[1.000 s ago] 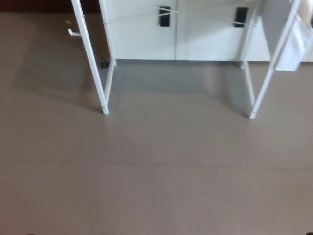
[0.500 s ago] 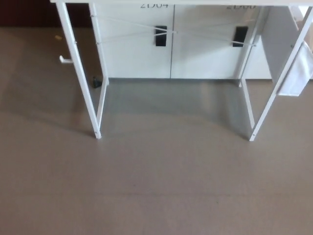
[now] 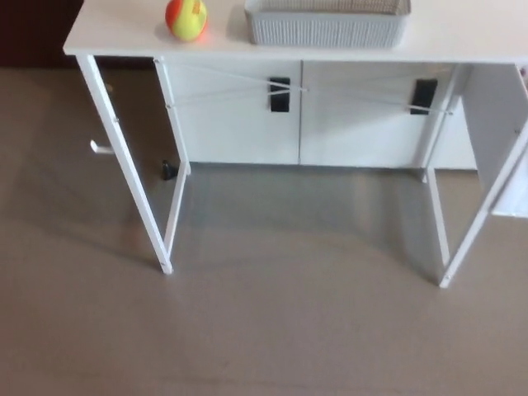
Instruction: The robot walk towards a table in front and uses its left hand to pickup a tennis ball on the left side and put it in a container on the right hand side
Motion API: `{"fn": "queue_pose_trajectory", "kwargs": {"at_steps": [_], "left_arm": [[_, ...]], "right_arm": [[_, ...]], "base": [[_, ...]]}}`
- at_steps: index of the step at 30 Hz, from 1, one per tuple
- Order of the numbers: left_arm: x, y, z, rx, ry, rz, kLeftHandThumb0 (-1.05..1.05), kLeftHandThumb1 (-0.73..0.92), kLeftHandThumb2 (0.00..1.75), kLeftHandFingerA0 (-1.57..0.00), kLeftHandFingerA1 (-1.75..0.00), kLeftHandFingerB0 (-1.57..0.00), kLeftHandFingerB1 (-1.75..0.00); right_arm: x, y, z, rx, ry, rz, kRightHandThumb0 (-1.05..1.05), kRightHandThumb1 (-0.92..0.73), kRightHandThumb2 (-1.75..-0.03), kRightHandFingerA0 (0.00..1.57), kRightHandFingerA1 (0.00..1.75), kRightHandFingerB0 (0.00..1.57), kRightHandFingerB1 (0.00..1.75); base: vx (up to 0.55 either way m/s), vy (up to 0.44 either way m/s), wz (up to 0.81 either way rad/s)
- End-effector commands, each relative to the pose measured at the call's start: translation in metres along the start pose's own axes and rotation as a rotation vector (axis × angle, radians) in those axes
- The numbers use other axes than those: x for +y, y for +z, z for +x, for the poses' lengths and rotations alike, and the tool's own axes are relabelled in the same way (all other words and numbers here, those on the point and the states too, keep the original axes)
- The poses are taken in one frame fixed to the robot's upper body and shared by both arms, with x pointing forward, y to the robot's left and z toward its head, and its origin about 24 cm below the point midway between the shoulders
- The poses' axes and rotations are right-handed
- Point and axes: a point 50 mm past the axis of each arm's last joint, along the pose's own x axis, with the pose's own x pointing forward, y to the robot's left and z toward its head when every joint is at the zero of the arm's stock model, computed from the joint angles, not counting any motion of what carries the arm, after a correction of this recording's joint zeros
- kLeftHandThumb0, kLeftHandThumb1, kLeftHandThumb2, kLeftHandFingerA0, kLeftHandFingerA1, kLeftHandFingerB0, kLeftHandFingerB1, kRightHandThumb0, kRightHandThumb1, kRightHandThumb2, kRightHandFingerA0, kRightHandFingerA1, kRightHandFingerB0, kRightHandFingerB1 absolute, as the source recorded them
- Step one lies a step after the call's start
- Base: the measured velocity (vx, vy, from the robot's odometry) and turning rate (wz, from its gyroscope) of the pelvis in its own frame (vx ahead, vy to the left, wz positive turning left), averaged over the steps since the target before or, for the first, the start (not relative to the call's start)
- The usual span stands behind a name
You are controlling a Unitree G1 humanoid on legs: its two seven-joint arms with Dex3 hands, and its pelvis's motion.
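Camera view has shifted since the frames 1.0 s and 0.5 s ago. The whole scene sits lower in the picture, and the top of the white flat-topped bench (image 3: 115, 37), out of sight before, now runs along the upper edge. Nothing on the floor reads as moved on its own.

Task thing: yellow-green tennis ball with an orange-red patch (image 3: 186, 18), upper left of the frame. It rests on the bench top near the left end, set back from the front edge.

Grey ribbed rectangular plastic container (image 3: 327, 30), upper centre, stands on the same top to the right of the ball. The two are near but apart, with bare white surface between them. The container's far side is cut by the frame edge; contents cannot be told.

Neither robot hand shows in the frame, so I cannot tell whether they are open or closed.

Under the top, thin white metal legs (image 3: 132, 181) reach down to the grey-brown smooth floor (image 3: 289, 338) at lower left and lower right, with thin crossed brace wires between the rear legs. Behind the legs stands a white two-door cabinet (image 3: 239, 124), with one black rectangular handle (image 3: 280, 94) at centre and another (image 3: 425, 96) at right. A small dark object (image 3: 168, 171) lies on the floor beside the rear left leg; it is too small to identify.
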Motion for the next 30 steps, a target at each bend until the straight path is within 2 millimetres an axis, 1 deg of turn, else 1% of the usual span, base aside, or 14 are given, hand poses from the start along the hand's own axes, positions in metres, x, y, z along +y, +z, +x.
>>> {"fn": "queue_pose_trajectory", "kwargs": {"at_steps": [1, 9, 10, 11, 17, 18, 22, 23, 24, 25, 26, 27, 29, 30], "left_arm": [[0.0088, -0.0019, -0.0005, 0.003, 0.015, 0.030, 0.11, 0.30, 0.76, -0.49, -0.83, -0.32, -0.64], [0.0092, 0.0015, 0.0025, -0.008, 0.015, 0.040, 0.12, 0.31, 0.76, -0.49, -0.82, -0.33, -0.65], [0.0084, 0.0042, 0.0034, -0.015, 0.017, 0.032, 0.14, 0.31, 0.77, -0.49, -0.82, -0.32, -0.65], [0.0081, 0.0050, 0.0035, -0.018, 0.017, 0.031, 0.15, 0.32, 0.78, -0.49, -0.81, -0.32, -0.64], [0.0073, 0.0026, -0.0016, -0.012, 0.020, 0.073, 0.11, 0.33, 0.75, -0.47, -0.78, -0.32, -0.63], [0.0076, 0.0029, -0.0011, -0.009, 0.017, 0.067, 0.13, 0.38, 0.66, -0.43, -0.80, -0.34, -0.63], [0.0080, 0.0024, -0.0002, -0.019, 0.008, 0.055, 0.14, 0.33, 0.77, -0.48, -0.80, -0.30, -0.62], [0.0088, 0.0023, -0.0001, -0.016, 0.010, 0.049, 0.15, 0.33, 0.78, -0.49, -0.81, -0.30, -0.63], [0.0090, 0.0021, -0.0002, -0.016, 0.015, 0.039, 0.16, 0.31, 0.79, -0.49, -0.81, -0.31, -0.64], [0.0089, 0.0020, -0.0003, -0.017, 0.018, 0.028, 0.16, 0.31, 0.79, -0.49, -0.81, -0.31, -0.64], [0.0086, 0.0005, -0.0018, -0.012, 0.018, 0.044, 0.11, 0.30, 0.79, -0.50, -0.81, -0.32, -0.64], [0.0086, -0.0003, -0.0022, -0.007, 0.020, 0.059, 0.09, 0.31, 0.77, -0.50, -0.80, -0.32, -0.64], [0.0096, 0.0006, 0.0001, -0.003, 0.026, 0.063, 0.11, 0.38, 0.66, -0.45, -0.82, -0.36, -0.64], [0.0099, 0.0021, 0.0019, -0.004, 0.027, 0.056, 0.13, 0.32, 0.75, -0.50, -0.82, -0.34, -0.65]], "right_arm": [[0.0003, -0.0024, -0.0023, 0.000, 0.011, -0.004, 0.00, -0.44, -0.87, 0.25, 0.59, 0.27, 0.57], [-0.0001, 0.0014, 0.0003, -0.010, 0.005, -0.021, 0.00, -0.44, -0.87, 0.25, 0.59, 0.26, 0.56], [-0.0011, 0.0028, 0.0022, -0.017, 0.003, -0.031, -0.01, -0.62, -0.58, 0.31, 0.56, 0.34, 0.49], [-0.0013, 0.0036, 0.0025, -0.017, 0.004, -0.032, -0.01, -0.44, -0.87, 0.26, 0.59, 0.27, 0.57], [-0.0004, -0.0021, 0.0017, 0.005, 0.008, 0.004, 0.01, -0.43, -0.86, 0.23, 0.58, 0.25, 0.56], [-0.0003, -0.0023, 0.0023, 0.012, 0.008, -0.004, -0.02, -0.62, -0.57, 0.28, 0.51, 0.33, 0.47], [-0.0008, -0.0026, 0.0042, 0.010, 0.004, -0.026, -0.01, -0.62, -0.57, 0.28, 0.52, 0.35, 0.48], [-0.0003, -0.0013, 0.0040, 0.004, 0.006, -0.034, -0.01, -0.43, -0.86, 0.25, 0.59, 0.27, 0.56], [0.0002, -0.0002, 0.0036, 0.002, 0.008, -0.039, -0.02, -0.44, -0.87, 0.24, 0.57, 0.26, 0.56], [0.0006, 0.0006, 0.0032, 0.003, 0.008, -0.040, -0.02, -0.44, -0.87, 0.24, 0.57, 0.26, 0.56], [0.0008, -0.0007, 0.0018, 0.006, 0.012, -0.049, -0.02, -0.63, -0.58, 0.29, 0.51, 0.34, 0.47], [0.0007, -0.0015, 0.0014, 0.006, 0.013, -0.054, -0.02, -0.44, -0.86, 0.26, 0.59, 0.28, 0.56], [0.0005, -0.0005, 0.0031, 0.004, 0.010, -0.043, -0.02, -0.43, -0.86, 0.25, 0.58, 0.27, 0.56], [0.0002, 0.0017, 0.0042, -0.001, 0.009, -0.042, -0.03, -0.44, -0.86, 0.25, 0.58, 0.26, 0.56]], "base": [[0.22, -0.025, -0.05], [0.27, 0.088, -0.13], [0.39, 0.204, -0.17], [0.50, 0.172, 0.43], [0.42, 0.134, -0.16], [0.28, 0.060, 0.13], [0.23, -0.026, 0.08], [0.27, -0.105, 0.26], [0.30, -0.139, 0.25], [0.39, -0.155, -0.11], [0.18, -0.023, 0.09], [0.18, 0.017, 0.58], [0.17, 0.021, -0.01], [0.18, -0.148, 0.06]]}}
